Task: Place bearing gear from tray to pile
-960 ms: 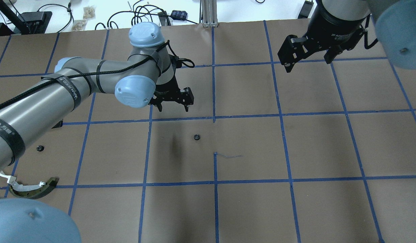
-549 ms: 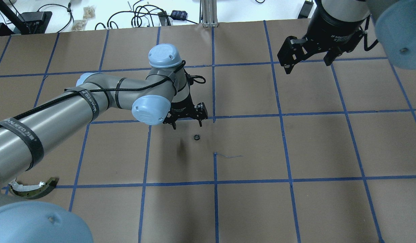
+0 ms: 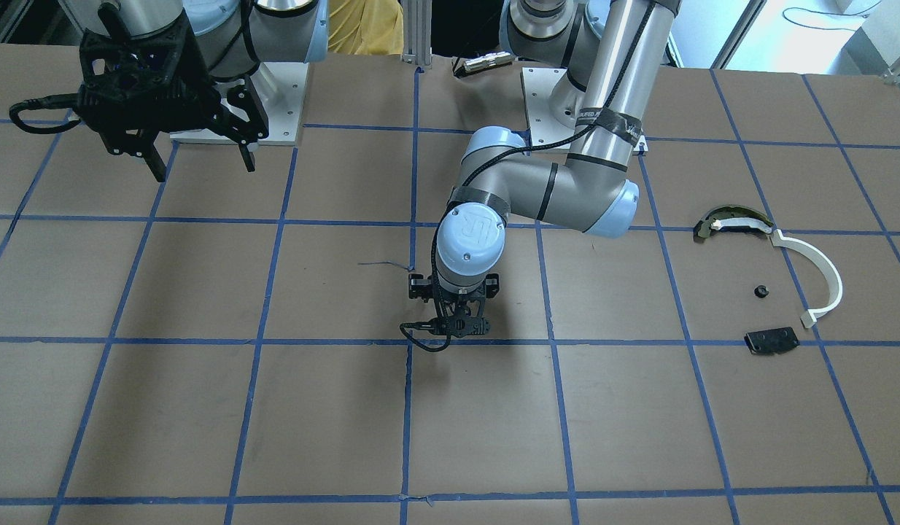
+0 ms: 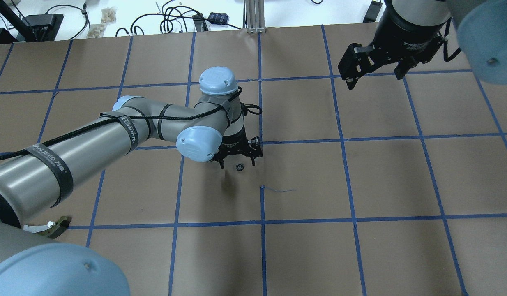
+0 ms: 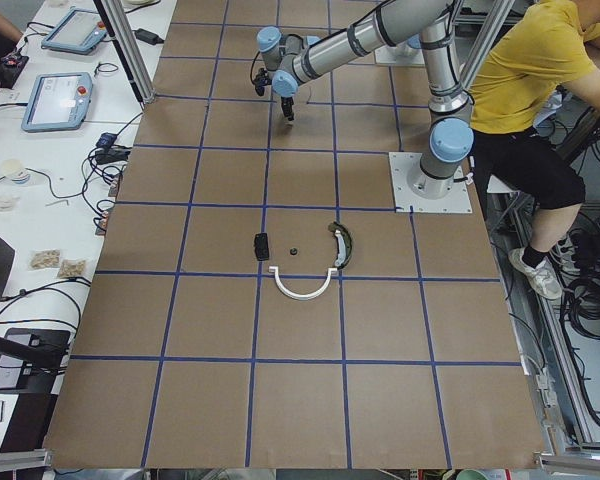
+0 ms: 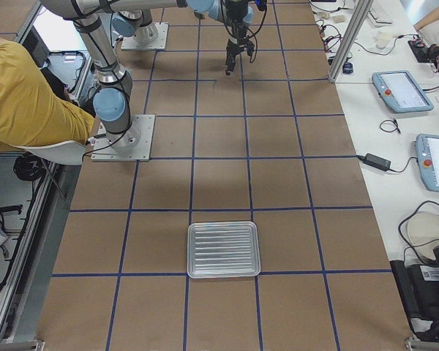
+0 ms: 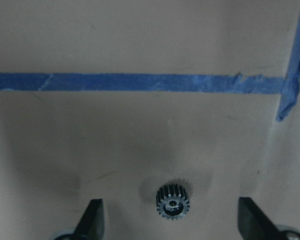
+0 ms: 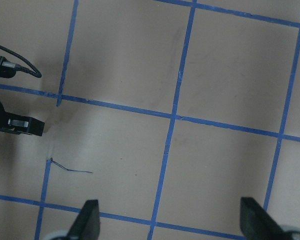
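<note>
The left tool (image 4: 237, 164) hangs open over the black gear (image 7: 173, 201) lying on the worktop (image 4: 360, 185); the right tool (image 4: 376, 78) is open, well apart.

Brown table (image 4: 401, 176), blue tape grid (image 4: 341, 140), white benches (image 6: 424, 197)

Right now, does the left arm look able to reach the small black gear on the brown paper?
Probably yes. The left tool hangs open over the bearing gear, with its fingers on either side of it in the wrist view, and only bare brown paper lies around the gear.
</note>
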`<state>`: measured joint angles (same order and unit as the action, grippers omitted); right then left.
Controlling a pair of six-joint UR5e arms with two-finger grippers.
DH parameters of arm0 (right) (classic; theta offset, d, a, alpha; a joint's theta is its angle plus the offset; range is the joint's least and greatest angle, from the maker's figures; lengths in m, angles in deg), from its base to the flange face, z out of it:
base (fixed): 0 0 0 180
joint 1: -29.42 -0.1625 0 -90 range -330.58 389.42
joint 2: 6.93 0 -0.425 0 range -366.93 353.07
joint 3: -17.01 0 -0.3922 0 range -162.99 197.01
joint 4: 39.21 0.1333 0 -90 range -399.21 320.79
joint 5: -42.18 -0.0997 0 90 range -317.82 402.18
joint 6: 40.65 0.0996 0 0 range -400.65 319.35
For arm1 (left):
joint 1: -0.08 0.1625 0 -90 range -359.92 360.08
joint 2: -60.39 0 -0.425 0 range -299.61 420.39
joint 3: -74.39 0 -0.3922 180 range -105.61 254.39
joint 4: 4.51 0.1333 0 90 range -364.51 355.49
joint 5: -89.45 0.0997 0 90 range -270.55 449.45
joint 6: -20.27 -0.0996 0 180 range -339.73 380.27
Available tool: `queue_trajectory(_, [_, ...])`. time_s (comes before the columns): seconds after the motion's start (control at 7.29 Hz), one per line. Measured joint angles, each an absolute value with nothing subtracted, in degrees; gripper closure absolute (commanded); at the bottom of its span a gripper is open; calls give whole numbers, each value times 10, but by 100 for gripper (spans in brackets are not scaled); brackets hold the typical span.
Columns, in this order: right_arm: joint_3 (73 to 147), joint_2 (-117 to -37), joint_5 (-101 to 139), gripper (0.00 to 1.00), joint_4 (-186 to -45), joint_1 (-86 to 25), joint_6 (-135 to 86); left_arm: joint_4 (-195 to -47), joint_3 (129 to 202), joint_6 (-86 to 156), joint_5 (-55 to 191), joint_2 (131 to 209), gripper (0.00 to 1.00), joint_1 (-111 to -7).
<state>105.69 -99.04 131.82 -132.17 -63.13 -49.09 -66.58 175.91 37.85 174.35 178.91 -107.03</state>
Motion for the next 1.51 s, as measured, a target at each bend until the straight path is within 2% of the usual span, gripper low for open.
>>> queue_trajectory(0.14, [1057,-990,1318,0,-1322,-631,-492,-666,1759,376,1744,1792,93,-1070])
queue_trajectory(0.27, [1057,-990,1318,0,-1322,-631,-493,-666,1758,374,1745,1794,100,-1071])
queue_trajectory(1.1, [1069,-993,1318,0,-1322,-632,-492,-671,1745,321,1770,1782,100,-1019])
queue_trajectory(1.51, [1075,-994,1318,0,-1323,-632,-492,-743,1706,114,1837,1748,100,-826])
